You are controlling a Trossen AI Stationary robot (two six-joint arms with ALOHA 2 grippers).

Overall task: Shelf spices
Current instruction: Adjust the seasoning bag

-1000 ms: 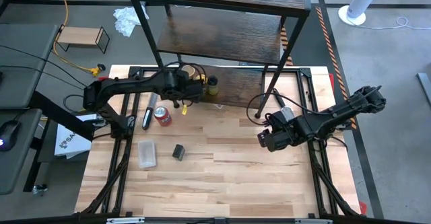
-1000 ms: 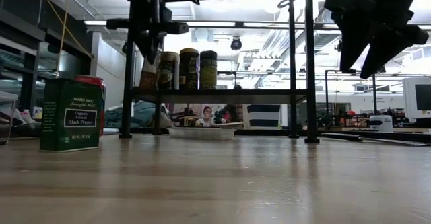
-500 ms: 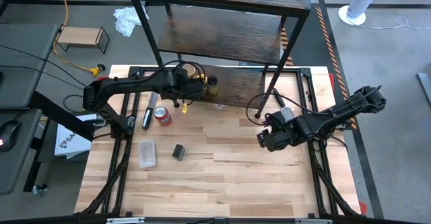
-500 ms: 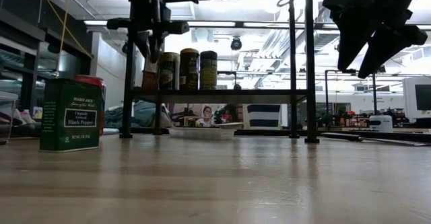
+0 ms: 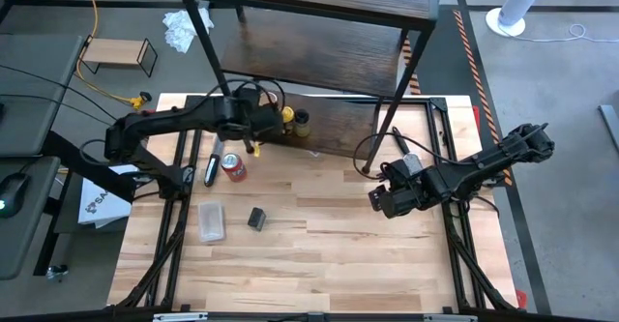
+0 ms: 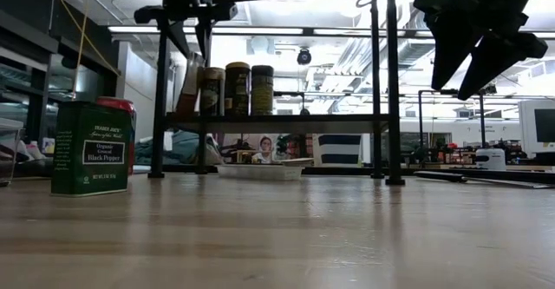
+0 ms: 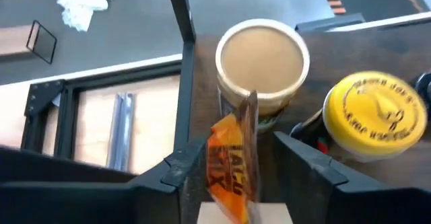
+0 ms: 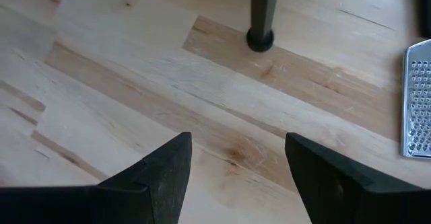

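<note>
Letting go is what my left gripper [image 7: 242, 167] is doing: its fingers, pinched tight a second ago, now stand apart on either side of the flat orange spice packet [image 7: 232, 160] propped upright on the lowest board of the large dark brown wood-grain shelf [image 5: 334, 129] with its thin black frame. The packet leans against the tan-lidded round jar [image 7: 262, 59] directly behind it, with the yellow-lidded jar [image 7: 374, 116] just beside that, and the dark greenish jar [image 5: 304, 123] at the end of the row. I judge the packet delivered, since it stands without my grip, though it tilts and could slip as I back out. The shelf frame has also shifted slightly against the table since a second ago.

My right gripper [image 8: 236, 170] hangs over the bare light wooden table [image 5: 338, 264], close to the shelf's front leg on the far side from the jars, jaws parted and holding nothing.

Out in front of the shelf, the green black-pepper tin [image 6: 90, 147] waits on the table, so shelving is not finished.
</note>
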